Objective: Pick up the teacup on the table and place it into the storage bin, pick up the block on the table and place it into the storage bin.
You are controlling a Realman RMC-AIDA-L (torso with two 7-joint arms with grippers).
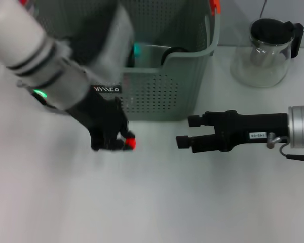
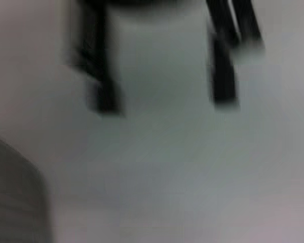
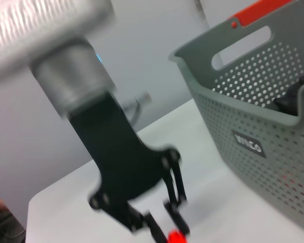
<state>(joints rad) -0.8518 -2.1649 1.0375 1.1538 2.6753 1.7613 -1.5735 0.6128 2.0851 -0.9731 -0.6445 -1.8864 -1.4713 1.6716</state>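
The white table [image 1: 152, 202] carried the grey storage bin [image 1: 167, 96] at twelve o'clock, a dark object inside it. The left gripper [image 1: 122, 143], at the bin's seven o'clock, pinched the small red block [image 1: 130, 143] above the table. The right gripper [image 1: 188, 132], at three o'clock, hovered with fingers spread, empty.

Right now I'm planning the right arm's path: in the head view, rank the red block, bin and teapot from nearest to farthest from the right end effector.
1. Bin, just beyond the right end effector.
2. Red block, to its left, at the left end effector.
3. Teapot, far right corner.
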